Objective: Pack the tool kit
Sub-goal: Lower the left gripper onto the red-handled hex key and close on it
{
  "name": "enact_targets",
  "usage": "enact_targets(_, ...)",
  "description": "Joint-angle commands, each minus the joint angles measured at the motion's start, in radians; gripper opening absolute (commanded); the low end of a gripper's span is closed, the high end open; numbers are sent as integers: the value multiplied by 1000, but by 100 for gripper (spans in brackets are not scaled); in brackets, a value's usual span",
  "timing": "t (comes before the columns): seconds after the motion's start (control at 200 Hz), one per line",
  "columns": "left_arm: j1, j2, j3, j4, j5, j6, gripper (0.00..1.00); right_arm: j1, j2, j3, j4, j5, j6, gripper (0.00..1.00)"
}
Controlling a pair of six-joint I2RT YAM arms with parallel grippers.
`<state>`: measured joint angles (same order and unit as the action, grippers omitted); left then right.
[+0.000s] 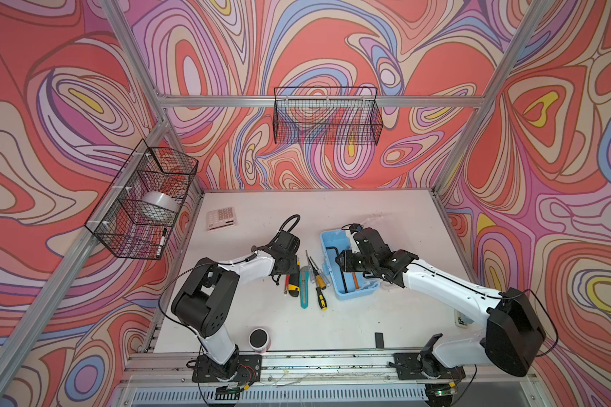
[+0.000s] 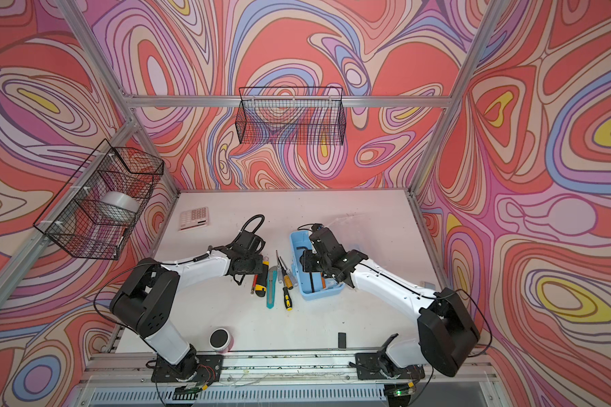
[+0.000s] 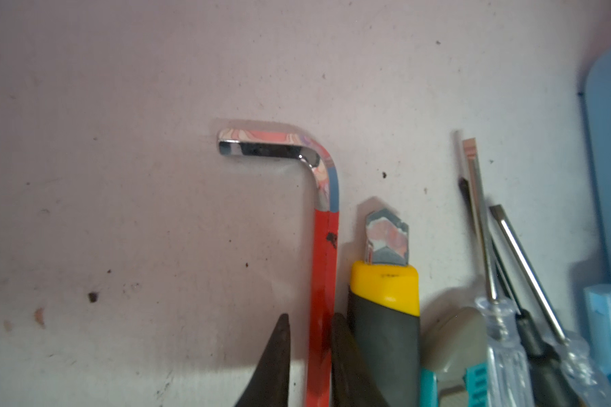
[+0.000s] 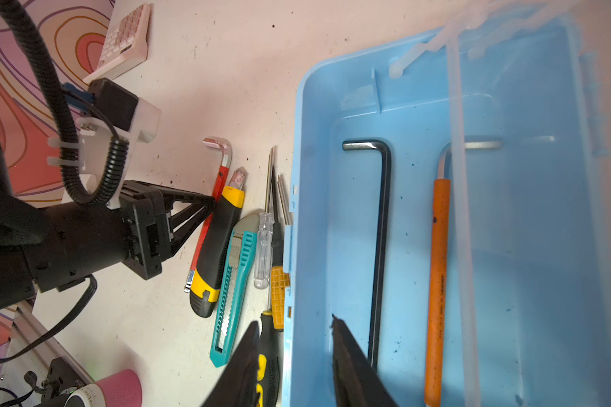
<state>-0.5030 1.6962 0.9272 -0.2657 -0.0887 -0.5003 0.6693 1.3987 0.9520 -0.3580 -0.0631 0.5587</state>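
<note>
Crowding red hex key (image 3: 323, 267) lies yellow-black knife (image 3: 385, 317).

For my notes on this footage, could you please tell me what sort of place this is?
Probably a robot lab's enclosed test cell: an aluminium frame surrounds the white table, printed swirl-pattern walls serve as backdrop, and the left arm and right arm are mounted on a front rail.

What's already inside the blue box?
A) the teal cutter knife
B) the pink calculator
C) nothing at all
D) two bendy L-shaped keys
D: a black hex key and an orange-sleeved hex key lie side by side on the floor of the blue case.
</note>
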Motion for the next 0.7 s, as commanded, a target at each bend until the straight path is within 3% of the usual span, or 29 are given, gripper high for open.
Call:
enact_targets(0.0, 6, 2, 10, -42, -41, 20, 21, 6, 14, 5, 10, 20, -11, 34)
enact_targets(0.691, 6, 56, 18, -40, -31, 5, 9, 6, 5, -7, 8, 35, -8, 34)
